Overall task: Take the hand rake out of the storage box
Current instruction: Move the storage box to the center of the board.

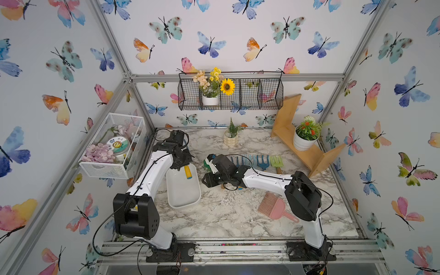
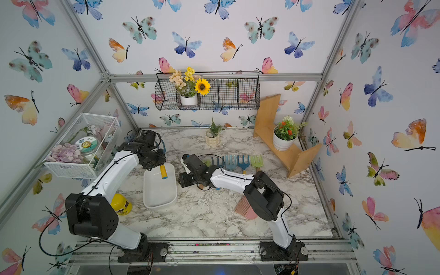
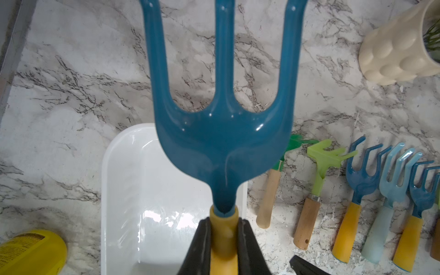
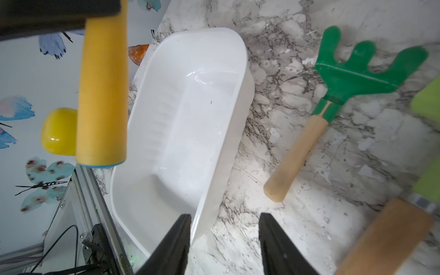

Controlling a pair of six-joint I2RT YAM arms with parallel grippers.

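A: Where is the hand rake (image 3: 221,142)?

B: Lifted off the floor of the storage box (image 3: 123,190) and held in the air over the box's far end. The left gripper (image 3: 223,223) is clamped on the yellow handle just behind the blue head. Both pads are hard against it.

A: How will it handle?

B: Judged light and stiff, with a moulded three-tine head and a smooth round handle. The glossy head looks slippery, so the handle is the better hold. The grip sits close to the head, which leaves most of the handle free. It may pivot if the clamp is weak.

A: Right gripper (image 4: 225,215)?

B: Jaws apart, holding nothing. It sits beside the box's long side, on the side of the row of other rakes (image 3: 357,171). The box rim runs just beside one finger. Contact: cannot tell.

A: What can't be read?

B: In both top views the left wrist hides the rake's head, and only the handle end (image 1: 188,172) shows above the box. The tine tips are cut off in the left wrist view. Handle-to-rim clearance looks enough in the right wrist view, but depth is hard to judge. The other rakes lie on the tabletop (image 1: 226,214), apart from the box.
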